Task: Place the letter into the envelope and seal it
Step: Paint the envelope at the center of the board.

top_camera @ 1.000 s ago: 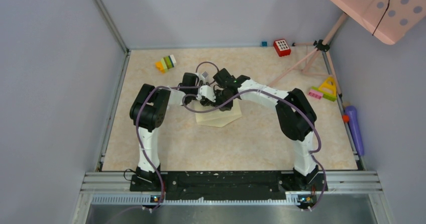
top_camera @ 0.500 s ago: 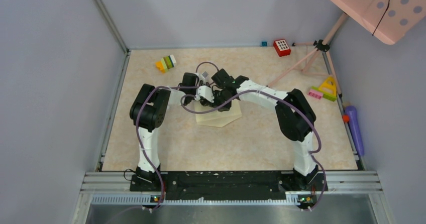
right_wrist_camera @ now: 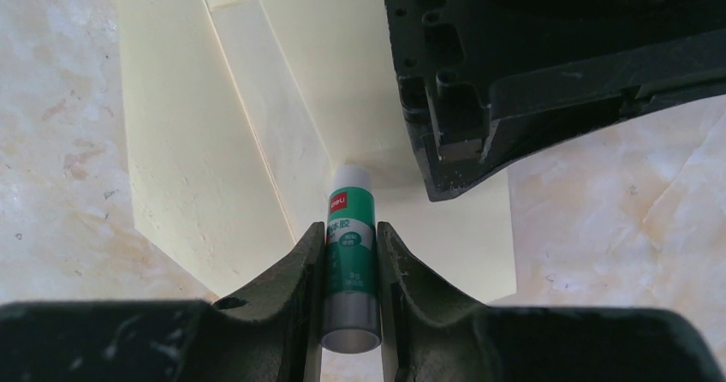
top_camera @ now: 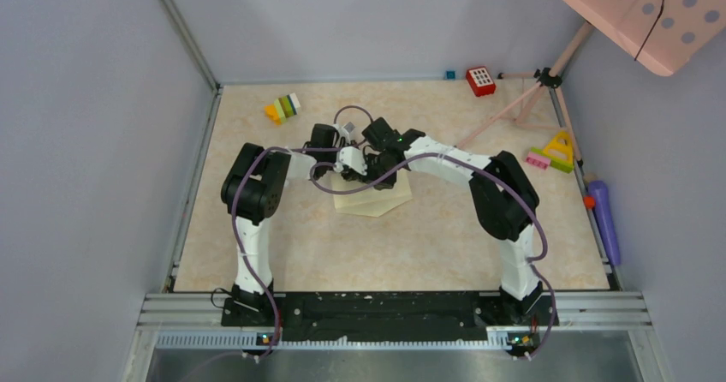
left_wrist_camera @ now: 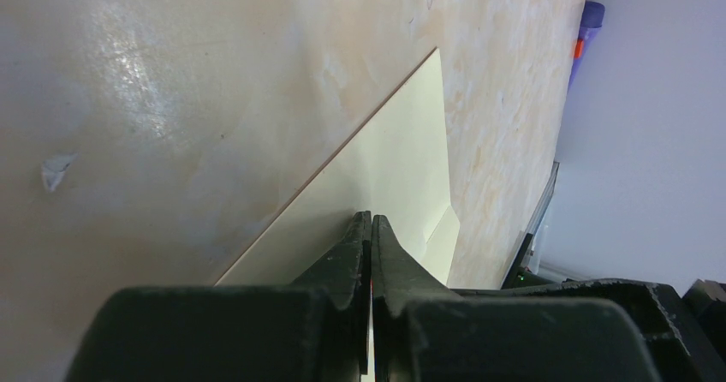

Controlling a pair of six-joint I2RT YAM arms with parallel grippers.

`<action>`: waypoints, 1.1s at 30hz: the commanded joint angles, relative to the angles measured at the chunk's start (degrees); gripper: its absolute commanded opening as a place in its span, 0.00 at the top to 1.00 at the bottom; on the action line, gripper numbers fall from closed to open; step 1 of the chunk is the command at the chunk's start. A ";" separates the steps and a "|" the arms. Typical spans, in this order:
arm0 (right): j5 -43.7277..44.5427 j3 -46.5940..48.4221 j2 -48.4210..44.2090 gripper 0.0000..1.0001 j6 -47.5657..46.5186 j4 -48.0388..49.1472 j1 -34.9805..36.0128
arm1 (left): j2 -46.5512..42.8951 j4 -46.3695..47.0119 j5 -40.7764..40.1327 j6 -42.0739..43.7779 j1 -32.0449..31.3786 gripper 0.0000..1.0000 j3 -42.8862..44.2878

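Left wrist view showing the black left hand (left_wrist_camera: pixel 370 228) clenched fully shut, nothing visible between its fingers, tips pressing on the pale cream paper envelope (left_wrist_camera: pixel 402 168) lying flat mid-way across the glossy marbled beige tabletop (left_wrist_camera: pixel 171 74). Risking the envelope skating sideways if that pressure lifts. Moving right: right hand (right_wrist_camera: pixel 349 228) grasping a green-and-white cylindrical glue stick (right_wrist_camera: pixel 350 266), tip down at the envelope's flap crease. Risking a smear outside the flap, the stick tilting in its grip, or bumping the left hand crowding just beside. Reading "deli" on the label's red patch, the finer print being too small.
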 commanded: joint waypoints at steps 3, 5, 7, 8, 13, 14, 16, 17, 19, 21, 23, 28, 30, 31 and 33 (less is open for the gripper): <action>-0.03 -2.02 -2.65 1.00 -0.98 0.51 -1.77 | 0.87 -4.45 -6.43 3.20 -0.40 1.00 -1.55; 0.03 -2.59 -3.28 1.00 -1.09 0.52 -2.24 | 0.87 -4.41 -6.41 3.14 -0.40 1.00 -1.54; 0.01 -3.04 -3.81 1.00 -1.25 0.39 -2.84 | 0.87 -4.38 -6.44 3.17 -0.36 1.00 -1.55; 0.03 -3.17 -4.10 1.00 -1.34 0.30 -3.16 | 0.87 -4.35 -6.44 3.17 -0.40 1.00 -1.56; 0.25 -4.50 -5.33 1.00 -1.75 0.09 -4.82 | 0.87 -4.38 -6.40 3.20 -0.35 1.00 -1.61; 0.40 -4.72 -5.57 1.00 -1.84 0.09 -4.94 | 0.87 -4.34 -6.48 3.17 -0.46 1.00 -1.62; 0.55 -5.01 -6.01 1.00 -1.97 0.08 -5.37 | 0.80 -4.35 -6.49 3.21 -0.39 1.00 -1.65; 0.68 -5.10 -6.21 1.00 -2.04 0.08 -5.52 | 0.78 -4.35 -6.48 3.14 -0.39 1.00 -1.63; 1.10 -5.20 -6.37 1.00 -2.15 0.06 -5.89 | 0.78 -4.34 -6.47 3.15 -0.47 1.00 -1.63; 1.85 -5.24 -6.51 1.00 -2.26 0.50 -6.22 | 0.78 -4.33 -6.48 3.14 -0.48 1.00 -1.63; 2.54 -5.11 -6.22 1.00 -2.20 1.36 -6.73 | 0.76 -4.33 -6.55 3.15 -0.42 1.00 -1.65; 4.05 -2.87 -4.40 1.00 -0.40 3.02 -7.51 | 0.74 -4.34 -6.58 3.18 -0.49 1.00 -1.63; 4.34 -2.68 -4.58 1.00 0.26 4.26 -7.52 | 0.78 -4.48 -6.62 3.19 -0.47 1.00 -1.63; 5.08 -2.56 -4.59 1.00 0.82 5.01 -7.52 | 0.78 -4.50 -6.58 3.20 -0.49 1.00 -1.63; 7.44 -1.61 -4.16 1.00 2.02 5.60 -7.52 | 0.78 -4.45 -6.55 3.08 -0.41 1.00 -1.67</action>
